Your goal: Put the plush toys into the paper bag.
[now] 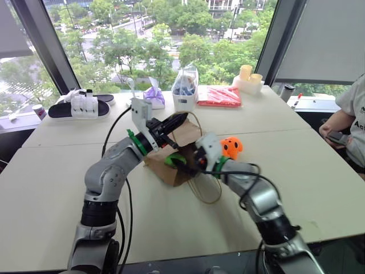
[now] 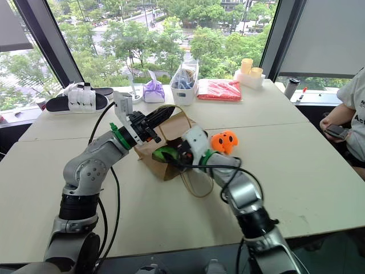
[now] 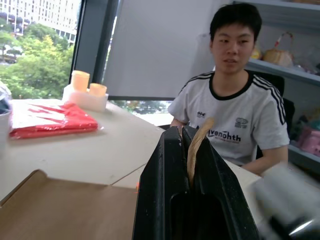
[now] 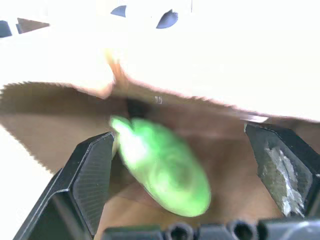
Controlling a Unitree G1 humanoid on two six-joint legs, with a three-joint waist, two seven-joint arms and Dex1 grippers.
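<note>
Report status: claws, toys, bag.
Left claw shut on paper bag handle. Right claw open at bag mouth, green toy between its fingers. Orange toy outside on table.

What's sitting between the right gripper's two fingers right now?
The green plush toy, seen in the right wrist view: it sits between the wide-open fingers of the right gripper, at the mouth of the paper bag.

Silver-grey jointed robot arms, black cuffs, green wrist rings.
Loose black cables trail both; ribbed black fingers (image 4: 90, 180) end each arm.
</note>
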